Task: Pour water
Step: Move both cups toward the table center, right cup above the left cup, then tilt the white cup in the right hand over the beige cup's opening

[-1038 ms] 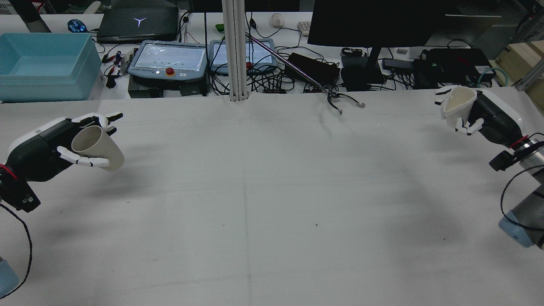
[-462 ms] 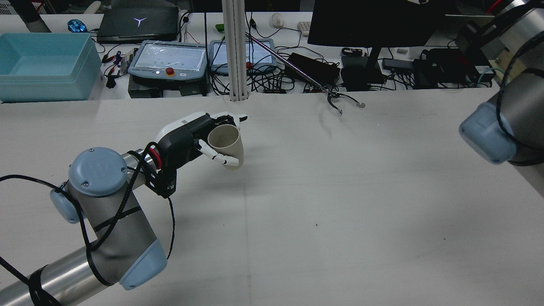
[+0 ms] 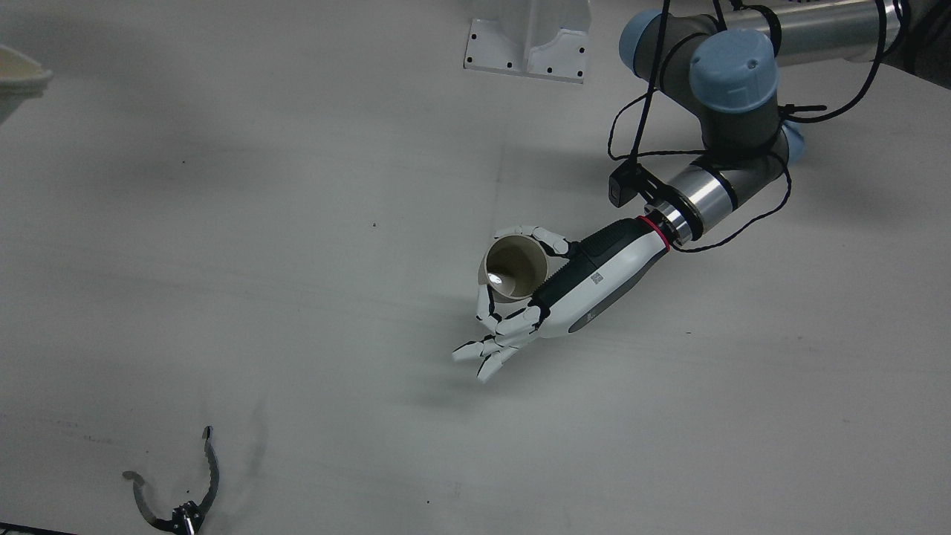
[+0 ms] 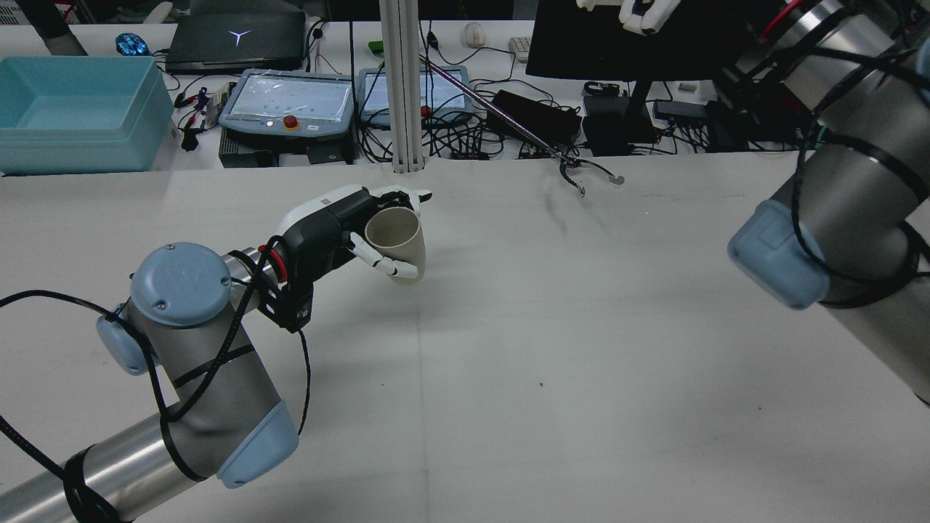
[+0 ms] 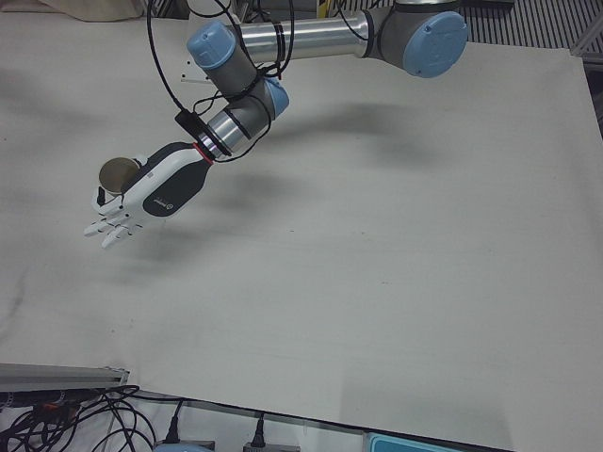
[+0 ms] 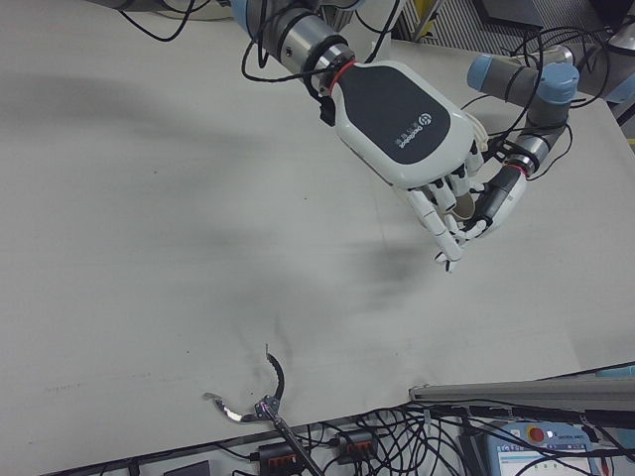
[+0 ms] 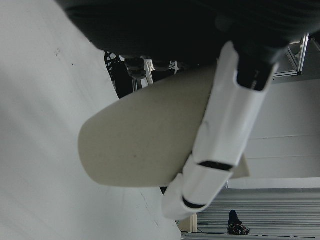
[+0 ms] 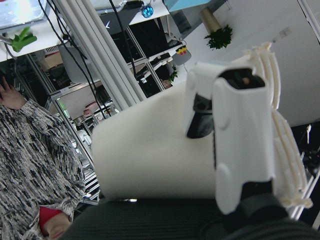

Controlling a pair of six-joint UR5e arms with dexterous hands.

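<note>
My left hand [image 4: 330,221] is shut on a beige paper cup [image 4: 397,243] and holds it a little above the middle of the table, mouth up and slightly tilted. The hand [image 3: 576,286] and cup [image 3: 513,269] also show in the front view, with a bright glint inside the cup. They show in the left-front view too, hand [image 5: 160,193] and cup [image 5: 117,172]. My right hand [image 6: 407,114] is raised high, its back to the right-front camera. In the right hand view its fingers [image 8: 240,125] are closed on a white cup [image 8: 150,150]. The rear view shows only its fingertips [image 4: 643,11].
Metal tongs [image 4: 581,178] lie at the table's far edge, also in the front view [image 3: 178,505]. A white post [image 4: 403,87] stands at the far middle. A blue bin [image 4: 73,109], screens and cables sit on the bench beyond. The right arm's elbow [image 4: 777,250] hangs over the right side.
My left hand has carried the beige cup from the far left to the table's middle and now holds nearly still. My right arm has swung up and inward, lifting the white cup high.
</note>
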